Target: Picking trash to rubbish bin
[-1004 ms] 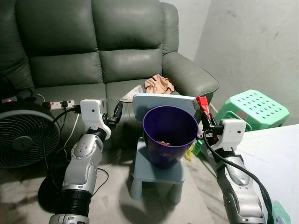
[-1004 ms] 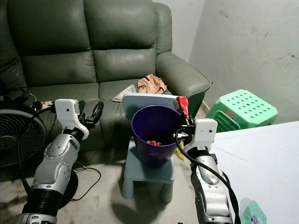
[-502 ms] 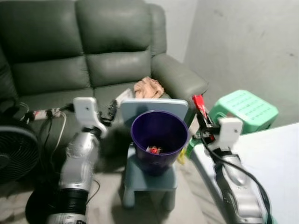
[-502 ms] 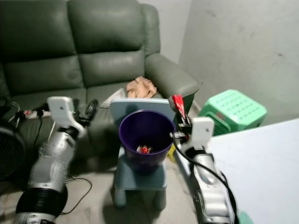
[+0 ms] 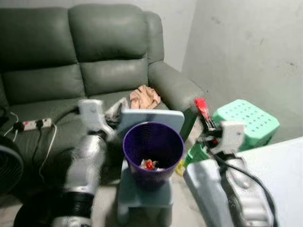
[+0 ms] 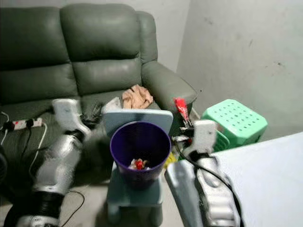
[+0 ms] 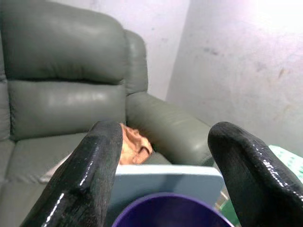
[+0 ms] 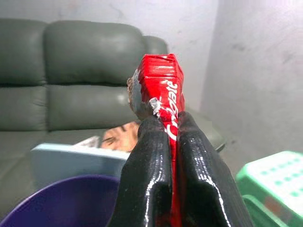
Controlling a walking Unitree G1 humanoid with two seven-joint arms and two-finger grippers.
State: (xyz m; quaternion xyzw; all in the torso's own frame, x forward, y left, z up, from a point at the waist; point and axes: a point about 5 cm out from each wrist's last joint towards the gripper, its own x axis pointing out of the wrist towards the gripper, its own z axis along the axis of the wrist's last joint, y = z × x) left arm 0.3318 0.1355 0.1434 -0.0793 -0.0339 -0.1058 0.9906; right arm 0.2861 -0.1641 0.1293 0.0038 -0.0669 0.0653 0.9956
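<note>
The head views are smeared, so both arms and the scraps inside the purple bin (image 5: 152, 150) are hard to make out; only a red-and-white bit shows at its bottom. The right hand (image 8: 171, 142) is closed on a red wrapper (image 8: 162, 90), its two black fingers (image 8: 147, 175) pressed against it from both sides so that the lower end of the wrapper is hidden between them. White lettering runs down the wrapper and seems to read "Colgate", partly covered by the fingers. This hand stands just beside the bin's rim, on the side toward the green stool (image 5: 246, 118), with the wrapper pointing up above rim height. The left hand (image 7: 163, 156) holds nothing, its fingers spread wide; ahead of it and lower lie the bin's rim, cut off by the frame edge, and the pale blue chair (image 5: 150, 120) back behind the bin. Beyond both hands stands the grey-green sofa (image 5: 94, 71) with a crumpled tan cloth (image 5: 144, 97) on its seat.
</note>
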